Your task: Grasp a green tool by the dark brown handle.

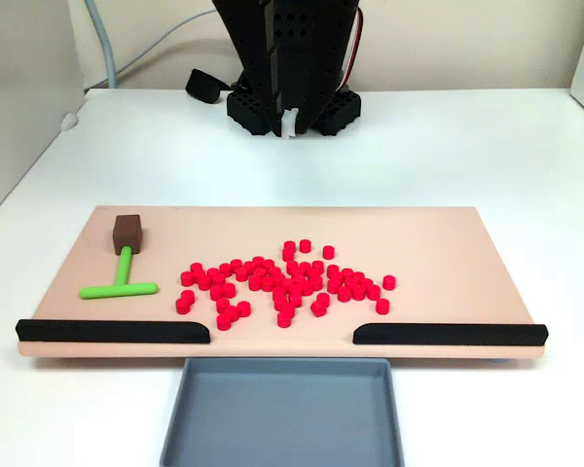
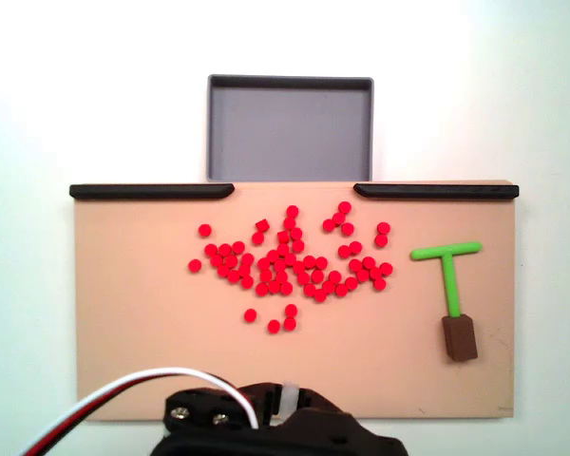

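Both fixed views show the green tool and dark brown handle untouched; the jaws are shut on nothing.

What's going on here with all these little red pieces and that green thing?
Nothing is being handled yet. The green tool lies flat on a tan board, its dark brown handle pointing toward the robot arm's base. Red cylinders are scattered mid-board, apart from the tool. An empty grey tray sits beyond the gap between two black bars.
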Robot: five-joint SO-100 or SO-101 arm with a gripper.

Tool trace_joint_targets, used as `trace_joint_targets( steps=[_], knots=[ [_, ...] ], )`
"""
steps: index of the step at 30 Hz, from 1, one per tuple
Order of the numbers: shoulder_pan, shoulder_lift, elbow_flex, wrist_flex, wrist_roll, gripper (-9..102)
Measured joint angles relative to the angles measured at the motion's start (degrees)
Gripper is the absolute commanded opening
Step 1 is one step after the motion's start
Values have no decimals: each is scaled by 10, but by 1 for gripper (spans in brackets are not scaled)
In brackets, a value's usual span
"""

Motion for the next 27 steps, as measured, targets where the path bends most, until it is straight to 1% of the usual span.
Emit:
trace_joint_targets(
  steps=[5, 14, 21, 27],
  knots=[
    [13, 0, 0, 0, -13, 0],
    [71, 0, 0, 0, -98, 0],
    [133, 0, 0, 0, -214, 0],
    [174, 0, 0, -3, -291, 0]
  ],
)
